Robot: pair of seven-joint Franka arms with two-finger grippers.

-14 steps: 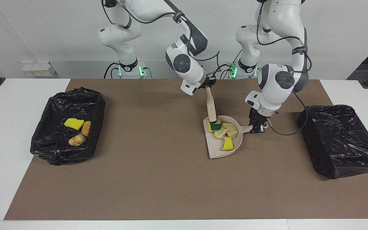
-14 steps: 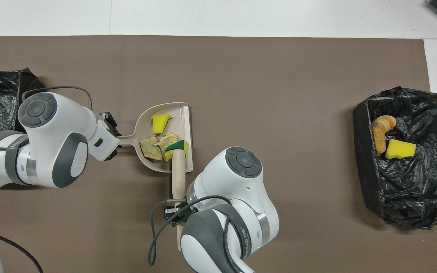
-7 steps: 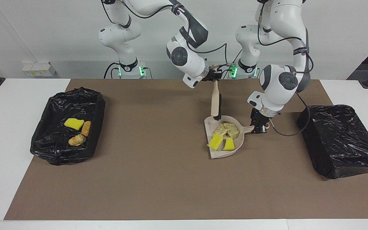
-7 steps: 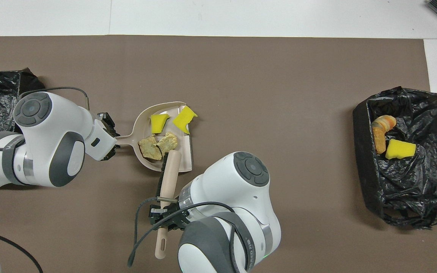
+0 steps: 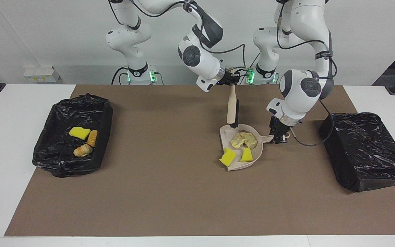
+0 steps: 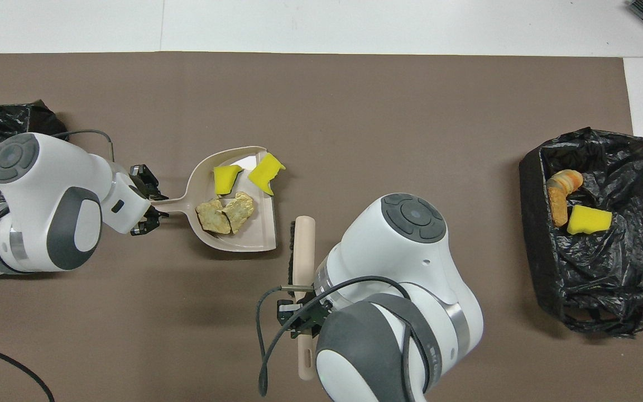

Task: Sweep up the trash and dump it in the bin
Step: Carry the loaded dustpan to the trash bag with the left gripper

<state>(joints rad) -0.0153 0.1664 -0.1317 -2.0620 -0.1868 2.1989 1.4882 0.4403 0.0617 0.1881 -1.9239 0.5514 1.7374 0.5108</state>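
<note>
There are no words or numbers here that can be read. The right arm has a tiny dark mark on its grey band, but it is too small to make out. Nothing else carries any label or sign.

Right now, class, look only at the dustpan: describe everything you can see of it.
The dustpan is a beige, smooth, plastic-looking scoop with a rounded back wall, a flat open lip and a short handle. It rests on the brown mat, mid-table, toward the left arm's end. The left gripper is shut on the handle. Inside lie two pale crumbly foam chunks and a yellow sponge bit; a second yellow sponge bit straddles the open lip. The brush, held by the right gripper, hangs by its rim.
</note>
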